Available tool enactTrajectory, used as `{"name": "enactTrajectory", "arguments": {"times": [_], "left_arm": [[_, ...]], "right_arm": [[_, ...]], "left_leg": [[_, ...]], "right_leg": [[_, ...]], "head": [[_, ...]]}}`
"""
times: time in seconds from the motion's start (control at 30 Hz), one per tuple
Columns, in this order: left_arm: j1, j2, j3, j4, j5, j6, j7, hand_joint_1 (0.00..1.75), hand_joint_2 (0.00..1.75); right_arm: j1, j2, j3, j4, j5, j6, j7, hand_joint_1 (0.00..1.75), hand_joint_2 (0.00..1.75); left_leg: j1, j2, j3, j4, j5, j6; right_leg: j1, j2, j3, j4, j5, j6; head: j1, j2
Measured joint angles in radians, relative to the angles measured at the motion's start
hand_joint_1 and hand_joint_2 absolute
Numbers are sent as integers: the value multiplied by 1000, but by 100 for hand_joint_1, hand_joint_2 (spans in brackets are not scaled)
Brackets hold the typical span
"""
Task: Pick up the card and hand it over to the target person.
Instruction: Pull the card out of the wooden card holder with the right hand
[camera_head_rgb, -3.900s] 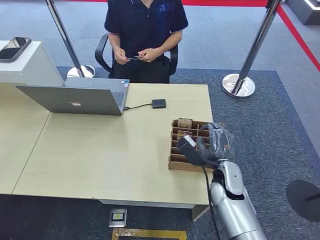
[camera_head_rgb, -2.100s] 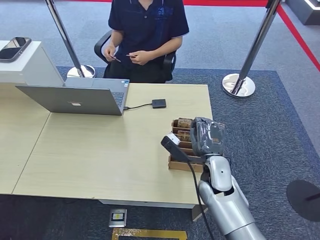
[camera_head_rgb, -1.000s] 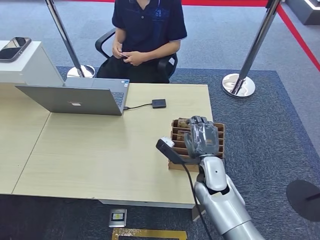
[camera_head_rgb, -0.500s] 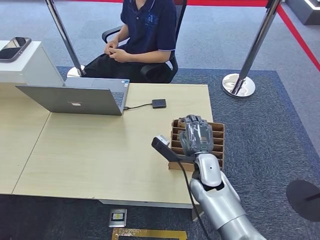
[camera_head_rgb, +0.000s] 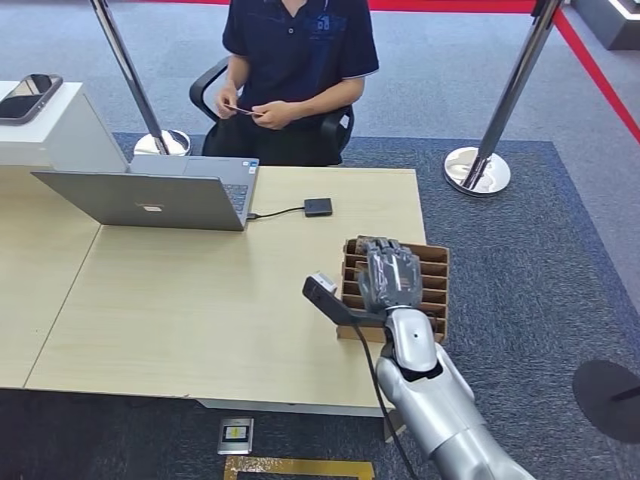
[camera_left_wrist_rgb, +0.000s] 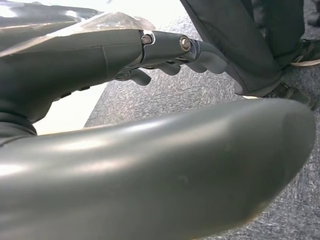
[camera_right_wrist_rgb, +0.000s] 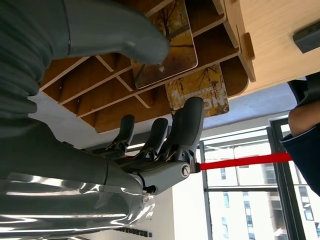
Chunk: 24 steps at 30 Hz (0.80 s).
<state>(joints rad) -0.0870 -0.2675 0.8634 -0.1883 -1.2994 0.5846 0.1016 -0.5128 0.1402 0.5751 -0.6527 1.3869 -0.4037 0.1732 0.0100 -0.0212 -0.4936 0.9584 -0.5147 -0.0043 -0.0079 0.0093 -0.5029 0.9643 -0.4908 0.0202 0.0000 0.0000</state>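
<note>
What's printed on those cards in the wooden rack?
The cards in the rack bear a golden-yellow autumn tree picture, clearest in the right wrist view.

Count on the counter (camera_head_rgb: 189, 300): one open laptop (camera_head_rgb: 147, 195), one small black device (camera_head_rgb: 318, 207) on a cable, one slotted wooden rack (camera_head_rgb: 430, 270). Two cards (camera_right_wrist_rgb: 166, 42) stand in the rack. One phone (camera_head_rgb: 29, 96) lies on the white side unit. Two stanchion bases (camera_head_rgb: 477, 170) stand on the carpet. One seated person (camera_head_rgb: 298, 70).
</note>
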Motion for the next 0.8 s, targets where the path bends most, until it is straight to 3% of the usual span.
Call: {"name": "enactTrajectory", "arguments": {"times": [0.2, 0.8], "left_arm": [[0, -2, -4, 1, -4, -1, 2, 0, 0], [0, -4, -7, 0, -12, 4, 9, 0, 0]], "right_arm": [[-5, -1, -1, 22, 9, -6, 12, 70, 175], [-9, 8, 1, 53, 45, -9, 41, 81, 175]], "left_leg": [[0, 0, 0, 0, 0, 0], [0, -1, 0, 0, 0, 0]], "right_leg": [[0, 0, 0, 0, 0, 0], [0, 0, 0, 0, 0, 0]], "head": [[0, 0], [0, 0]]}}
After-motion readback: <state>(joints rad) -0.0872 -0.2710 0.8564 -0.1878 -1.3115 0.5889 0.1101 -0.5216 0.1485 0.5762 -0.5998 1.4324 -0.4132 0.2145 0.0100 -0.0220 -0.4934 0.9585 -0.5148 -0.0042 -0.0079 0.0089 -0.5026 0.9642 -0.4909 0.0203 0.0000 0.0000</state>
